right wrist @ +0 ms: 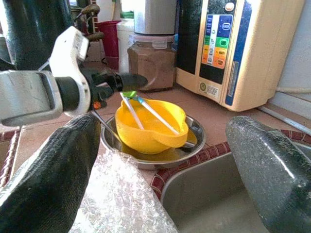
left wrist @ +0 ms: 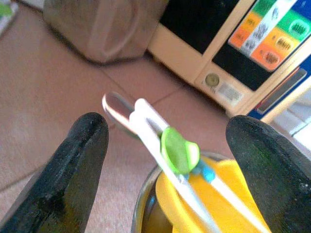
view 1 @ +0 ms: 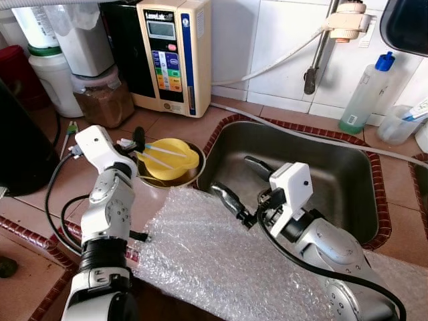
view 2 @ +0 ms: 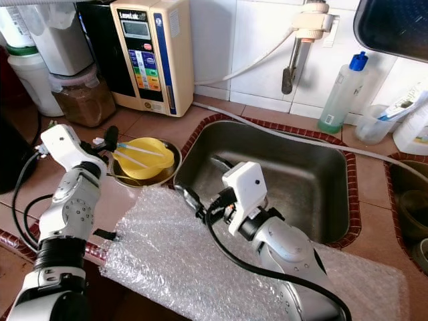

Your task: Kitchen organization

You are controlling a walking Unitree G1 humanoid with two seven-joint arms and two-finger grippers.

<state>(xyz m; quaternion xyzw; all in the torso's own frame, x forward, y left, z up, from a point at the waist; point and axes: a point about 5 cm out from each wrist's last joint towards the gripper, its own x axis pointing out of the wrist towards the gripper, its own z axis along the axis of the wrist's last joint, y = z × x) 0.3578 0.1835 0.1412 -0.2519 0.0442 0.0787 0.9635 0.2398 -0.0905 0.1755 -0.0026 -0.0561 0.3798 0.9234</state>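
Nearest the robot, a crinkled sheet of clear bubble wrap [view 1: 221,261] covers the tiled counter edge under the right silver arm. Over its far edge the right gripper [view 1: 242,189] hovers at the rim of the stainless steel sink basin [view 1: 334,180], its two black fingers spread wide with nothing between them; the right wrist view looks between those fingers toward the yellow plastic bowl [right wrist: 153,125].

That bowl sits inside a shallow round steel dish [view 1: 190,175] just ahead of the left gripper [view 1: 132,143]. Across the bowl lie white training chopsticks joined by a green clip [left wrist: 179,149]. The head views show the left gripper's black fingers at the bowl's near rim, beside the chopstick tops. The left wrist view adds that its fingers [left wrist: 80,160] stand apart on either side of the clipped end without touching it, and shows a shiny spoon-like tip [left wrist: 115,108] behind the chopsticks.

Beyond the left gripper stand a jar of brown powder [view 1: 103,97] and a cream-coloured water machine with coloured buttons [view 1: 172,57]. Beyond the right gripper, past the sink, a clear bottle with a blue cap [view 1: 366,93] stands against the white wall tiles.
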